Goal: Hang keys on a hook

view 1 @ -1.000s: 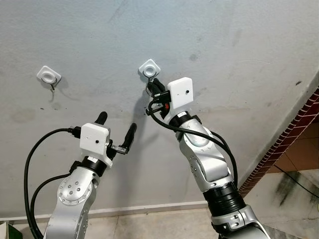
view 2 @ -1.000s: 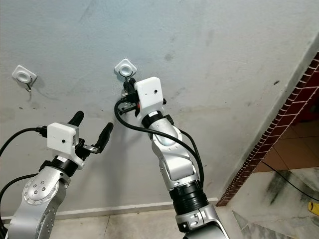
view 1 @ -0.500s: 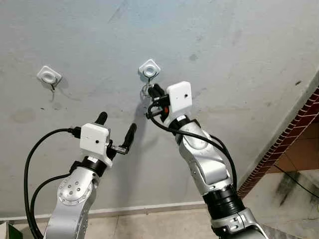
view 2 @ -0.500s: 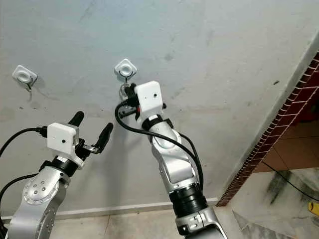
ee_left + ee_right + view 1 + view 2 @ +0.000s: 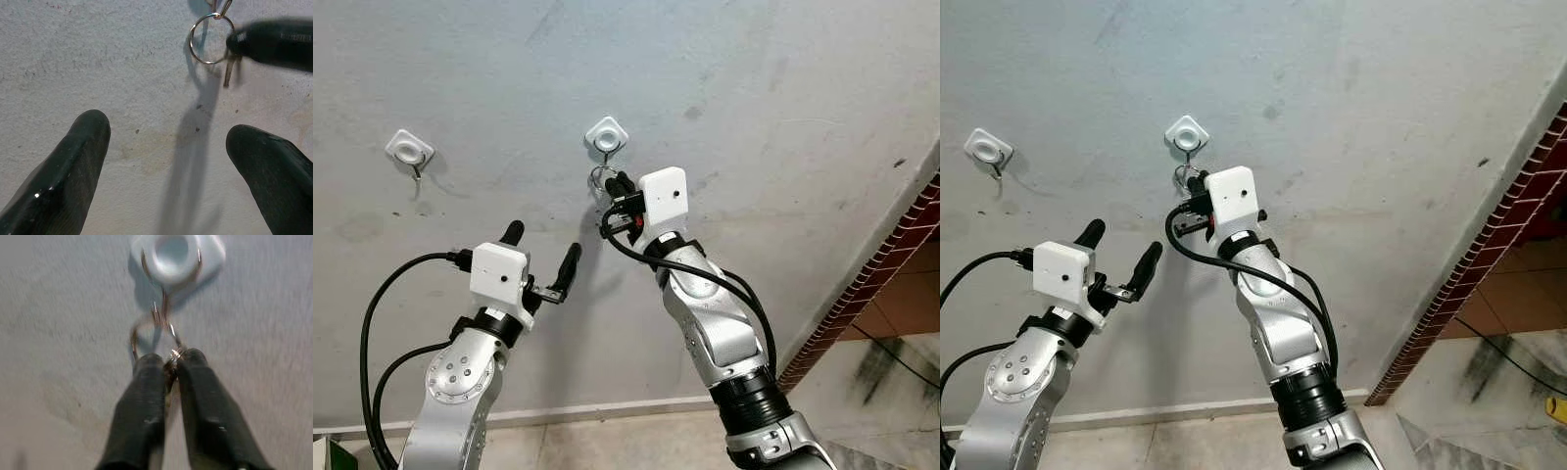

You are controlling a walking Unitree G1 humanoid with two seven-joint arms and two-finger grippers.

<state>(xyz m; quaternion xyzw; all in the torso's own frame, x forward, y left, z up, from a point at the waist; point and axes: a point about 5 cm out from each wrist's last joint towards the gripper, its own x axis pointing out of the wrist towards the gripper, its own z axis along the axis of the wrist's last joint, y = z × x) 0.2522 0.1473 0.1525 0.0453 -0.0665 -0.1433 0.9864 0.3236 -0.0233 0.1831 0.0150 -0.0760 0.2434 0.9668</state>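
Observation:
A white square wall hook [image 5: 606, 134] is fixed on the grey wall, with a metal hook below its base [image 5: 178, 252]. The key ring [image 5: 209, 39] hangs from that hook, and a key [image 5: 229, 73] dangles beneath it. My right gripper [image 5: 616, 184] is just under the hook, its fingers [image 5: 146, 382] shut on the keys where ring and key meet. My left gripper [image 5: 541, 257] is lower and to the left, open and empty, close to the wall; its fingers [image 5: 73, 171] point at the bare wall below the ring.
A second white hook [image 5: 409, 149] sits on the wall further left, with nothing on it. A red brick-tiled edge [image 5: 901, 245] runs diagonally down the right side. The floor [image 5: 636, 441] meets the wall at a skirting strip below my arms.
My right gripper has drawn down and slightly left from the hook, still pinching the keys, so the ring now shows between hook and fingertips. The left arm has not moved.

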